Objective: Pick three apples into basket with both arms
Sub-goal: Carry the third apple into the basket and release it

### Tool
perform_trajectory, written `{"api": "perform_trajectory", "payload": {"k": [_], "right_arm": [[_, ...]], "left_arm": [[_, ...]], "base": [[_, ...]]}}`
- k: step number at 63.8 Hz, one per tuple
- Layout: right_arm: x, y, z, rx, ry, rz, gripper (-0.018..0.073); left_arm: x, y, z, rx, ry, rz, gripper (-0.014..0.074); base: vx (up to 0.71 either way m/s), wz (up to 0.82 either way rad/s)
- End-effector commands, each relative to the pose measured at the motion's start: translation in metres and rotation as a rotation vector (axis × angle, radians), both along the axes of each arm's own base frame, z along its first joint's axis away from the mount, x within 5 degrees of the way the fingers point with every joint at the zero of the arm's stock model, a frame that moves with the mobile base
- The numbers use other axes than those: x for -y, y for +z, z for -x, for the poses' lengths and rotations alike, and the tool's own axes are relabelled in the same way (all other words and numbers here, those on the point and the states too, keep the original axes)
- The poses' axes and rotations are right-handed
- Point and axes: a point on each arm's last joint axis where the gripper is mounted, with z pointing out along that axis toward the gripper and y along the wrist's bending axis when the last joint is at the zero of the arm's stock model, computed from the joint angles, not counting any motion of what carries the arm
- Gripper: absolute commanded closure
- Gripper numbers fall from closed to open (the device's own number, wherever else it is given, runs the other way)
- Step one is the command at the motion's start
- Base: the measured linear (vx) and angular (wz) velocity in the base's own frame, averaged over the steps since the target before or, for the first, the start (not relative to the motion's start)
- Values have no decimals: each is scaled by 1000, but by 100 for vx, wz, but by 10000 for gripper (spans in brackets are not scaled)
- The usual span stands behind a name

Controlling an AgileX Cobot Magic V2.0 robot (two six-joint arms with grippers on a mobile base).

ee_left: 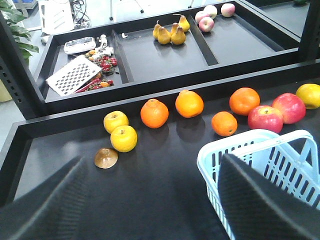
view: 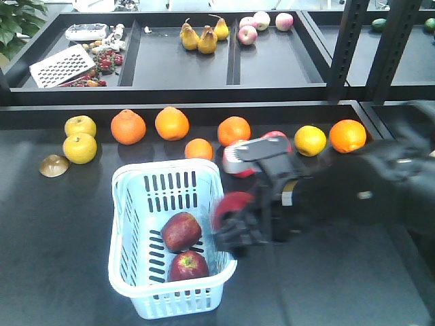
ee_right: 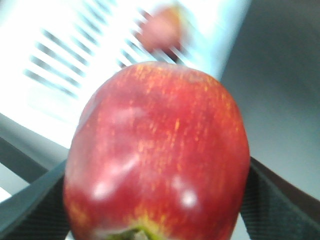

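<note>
A dark red apple (ee_right: 157, 155) fills the right wrist view, clamped between the right tool's (view: 234, 221) fingers, blurred, just at the right rim of the pale blue basket (view: 129, 187). Two more apples (view: 181, 231) lie inside the basket on the black worktop (view: 54, 244). The left tool (ee_left: 150, 200) shows only two spread dark fingers, empty, cut off at the frame's bottom.

Two maroon apples (view: 181, 231) in basket (view: 129, 204) (third (ee_right: 157, 155) tool-held, at its rim)
</note>
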Motion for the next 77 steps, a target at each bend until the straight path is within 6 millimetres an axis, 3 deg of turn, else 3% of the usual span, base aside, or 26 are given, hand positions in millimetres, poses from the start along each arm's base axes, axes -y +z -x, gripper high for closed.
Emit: {"api": "perform_trajectory", "payload": {"k": [1, 16, 32, 50, 61, 77], "right_arm": [[-23, 26, -9, 124, 29, -91, 274], [-55, 12, -32, 73, 73, -30, 125], [-60, 10, -38, 79, 74, -32, -113], [-52, 10, -33, 34, 83, 42, -124], [-18, 28, -41, 22, 8, 71, -104], [73, 74, -46, 49, -182, 104, -59]], "left_arm": [[0, 13, 0, 85, -6, 15, 74], [0, 13, 0, 85, -6, 15, 74], [0, 13, 0, 85, -6, 15, 74], [0, 13, 0, 85, -6, 15, 74], [0, 13, 0, 85, -6, 15, 74], [0, 13, 0, 85, -6, 15, 74]], "base": [[0, 0], [0, 0], [0, 0], [0, 0], [0, 0], [0, 0]]}}
